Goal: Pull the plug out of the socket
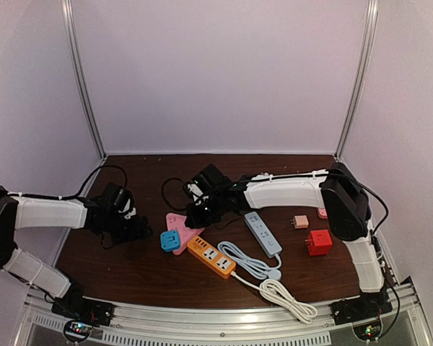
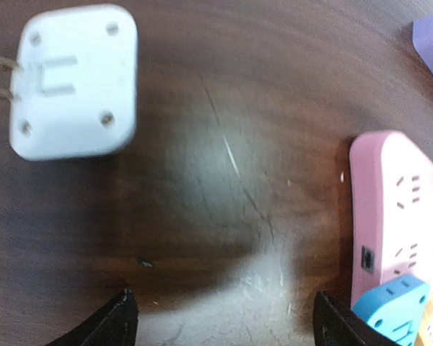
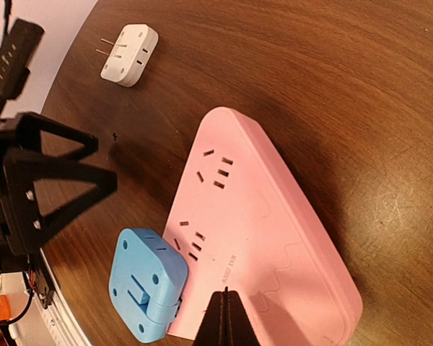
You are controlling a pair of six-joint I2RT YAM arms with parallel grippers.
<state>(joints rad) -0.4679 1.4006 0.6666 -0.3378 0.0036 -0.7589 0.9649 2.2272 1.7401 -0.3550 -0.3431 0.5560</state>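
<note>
A pink triangular socket point(image 1: 182, 225) lies on the dark wooden table; it also shows in the right wrist view point(image 3: 267, 216) and the left wrist view point(image 2: 393, 209). A blue plug point(image 3: 148, 292) sits plugged in at its near corner, also visible from above point(image 1: 170, 241). My right gripper point(image 3: 227, 317) is shut and empty, its tips over the pink socket's top beside the blue plug. My left gripper point(image 2: 227, 324) is open and empty, low over bare table left of the socket. A white plug point(image 2: 72, 83) lies loose on the table, prongs out.
An orange power strip point(image 1: 211, 257) lies next to the blue plug. A pale blue strip point(image 1: 263, 233) with a coiled pale blue cable point(image 1: 281, 292) lies right of it. A red cube adapter point(image 1: 319, 242) and a small pink adapter point(image 1: 300, 221) sit at the right.
</note>
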